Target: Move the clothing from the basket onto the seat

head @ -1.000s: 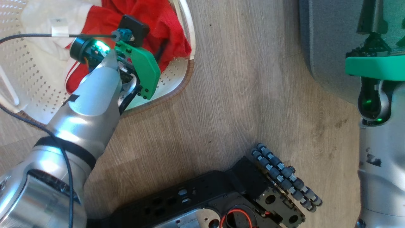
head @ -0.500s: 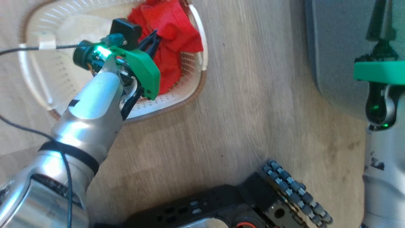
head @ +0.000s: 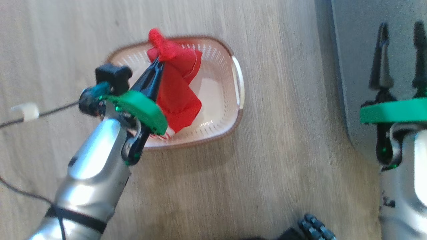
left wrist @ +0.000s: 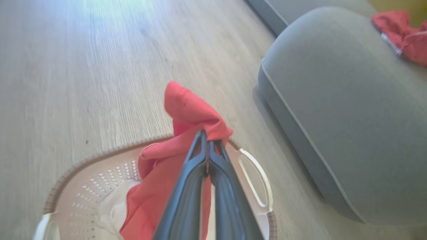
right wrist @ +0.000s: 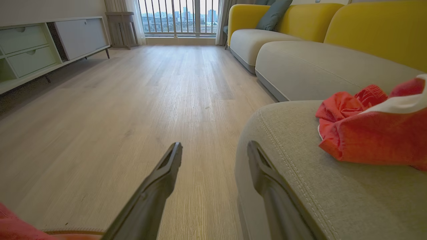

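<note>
Your left gripper (head: pixel 159 62) has pulled the clothing (head: pixel 176 100) up from the basket (head: pixel 218 63).
It pinches the red fabric (your right gripper (head: pixel 400 28) is spread).

pale wood floor (right wrist: pixel 133 110) runs to a barred window (right wrist: pixel 180 15), white sideboard (right wrist: pixel 36 50) one side, yellow-backed sofa (right wrist: pixel 300 23) opposite.

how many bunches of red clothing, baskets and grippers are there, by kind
bunches of red clothing: 2, held bunch in the shut left gripper over the basket, other bunch on the seat
baskets: 1
grippers: 2, the right gripper open
total: 5
</note>
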